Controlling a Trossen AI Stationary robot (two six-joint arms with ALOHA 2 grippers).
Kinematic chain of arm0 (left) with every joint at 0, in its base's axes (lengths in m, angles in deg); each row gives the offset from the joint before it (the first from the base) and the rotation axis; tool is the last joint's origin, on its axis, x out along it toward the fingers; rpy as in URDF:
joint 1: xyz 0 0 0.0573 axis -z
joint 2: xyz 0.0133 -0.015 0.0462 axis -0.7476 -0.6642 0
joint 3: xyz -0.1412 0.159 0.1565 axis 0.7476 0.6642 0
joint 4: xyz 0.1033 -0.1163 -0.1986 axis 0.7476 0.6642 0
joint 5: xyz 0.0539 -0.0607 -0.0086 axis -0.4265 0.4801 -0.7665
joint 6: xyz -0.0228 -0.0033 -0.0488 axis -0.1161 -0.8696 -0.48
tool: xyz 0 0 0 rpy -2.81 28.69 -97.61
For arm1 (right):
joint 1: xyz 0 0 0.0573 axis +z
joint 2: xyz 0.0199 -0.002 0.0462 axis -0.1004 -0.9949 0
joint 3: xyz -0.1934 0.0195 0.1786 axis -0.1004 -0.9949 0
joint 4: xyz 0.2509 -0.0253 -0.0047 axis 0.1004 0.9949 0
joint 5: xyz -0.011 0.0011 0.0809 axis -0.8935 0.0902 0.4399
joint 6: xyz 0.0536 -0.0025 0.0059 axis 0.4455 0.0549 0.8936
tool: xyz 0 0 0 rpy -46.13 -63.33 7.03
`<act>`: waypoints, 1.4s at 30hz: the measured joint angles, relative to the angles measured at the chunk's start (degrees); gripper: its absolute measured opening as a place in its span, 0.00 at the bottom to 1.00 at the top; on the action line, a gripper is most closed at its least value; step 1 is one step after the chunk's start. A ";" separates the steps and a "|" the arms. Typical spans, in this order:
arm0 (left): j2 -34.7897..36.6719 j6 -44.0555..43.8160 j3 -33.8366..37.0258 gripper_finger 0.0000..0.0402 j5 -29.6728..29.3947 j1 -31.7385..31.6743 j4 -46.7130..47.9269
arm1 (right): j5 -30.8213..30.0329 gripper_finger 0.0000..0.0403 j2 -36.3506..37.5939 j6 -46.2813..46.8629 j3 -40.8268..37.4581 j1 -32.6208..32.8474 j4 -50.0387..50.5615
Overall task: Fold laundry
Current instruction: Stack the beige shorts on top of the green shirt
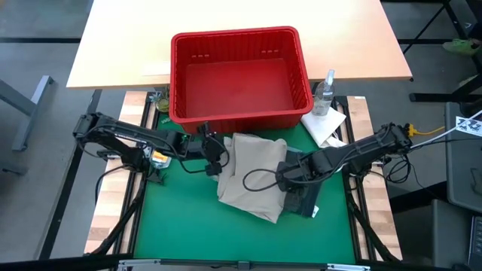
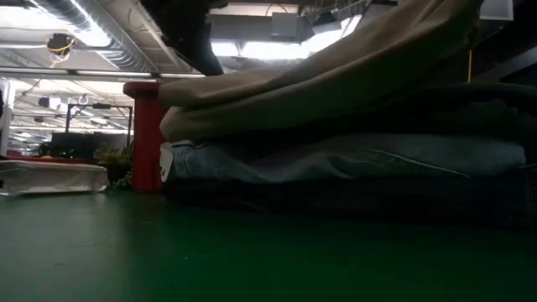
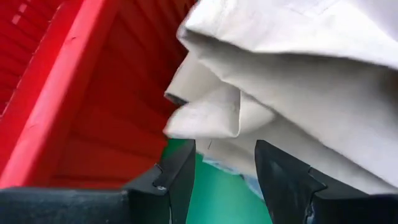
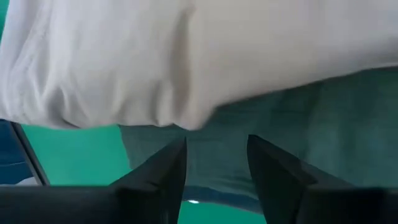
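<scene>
The laundry lies as a stack on the green mat (image 1: pixel 188 218). A beige khaki piece (image 1: pixel 252 177) is on top. Below it, the low view shows a dark olive piece (image 2: pixel 436 96), light blue denim (image 2: pixel 352 159) and dark navy jeans (image 2: pixel 352 197) at the bottom. My left gripper (image 1: pixel 218 159) stands open at the khaki piece's left edge, whose folded corner (image 3: pixel 205 115) hangs just beyond the fingers. My right gripper (image 1: pixel 286 177) points down, open, over the stack's right side, at the khaki edge (image 4: pixel 155 112) and the olive cloth (image 4: pixel 280 112).
A red plastic basket (image 1: pixel 239 75) stands just beyond the stack, close to my left gripper. A small white cloth (image 1: pixel 325 126) and a clear spray bottle (image 1: pixel 325 92) sit at the far right of the mat. Bare green mat lies toward the near edge.
</scene>
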 joint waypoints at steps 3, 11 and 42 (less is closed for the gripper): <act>2.15 -0.25 0.00 0.40 0.05 0.00 2.64 | -2.05 0.42 0.06 0.00 3.27 0.00 3.69; 5.15 -0.86 -0.02 0.40 7.18 1.78 0.72 | -16.40 0.42 0.26 -3.20 12.10 0.02 5.58; -20.67 8.48 -0.22 0.40 2.40 -5.42 -23.88 | -25.86 0.41 -5.31 -11.44 -11.10 -8.68 0.20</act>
